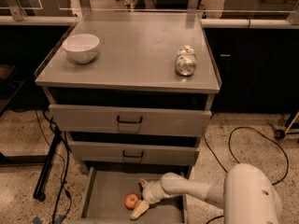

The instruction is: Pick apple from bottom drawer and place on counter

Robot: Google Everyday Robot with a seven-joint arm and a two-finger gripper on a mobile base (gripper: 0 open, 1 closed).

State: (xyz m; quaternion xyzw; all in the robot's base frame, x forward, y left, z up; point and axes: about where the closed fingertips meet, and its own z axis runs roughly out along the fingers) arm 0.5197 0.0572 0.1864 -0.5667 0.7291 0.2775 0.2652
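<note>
A small red apple [132, 200] lies on the grey floor of the pulled-out bottom drawer [105, 195], near its middle. My gripper [142, 198] reaches into the drawer from the right on a white arm and sits at the apple. One cream finger [140, 210] points down toward the front, the other [144, 184] lies behind; the apple is between them. The counter [135, 50] is the flat grey top of the cabinet above.
A white bowl [81, 47] stands on the counter's left side and a crushed silver can [185, 60] lies on its right. Two upper drawers with black handles [129, 120] are shut. Cables [243, 139] and a black stand leg [48, 164] lie on the floor.
</note>
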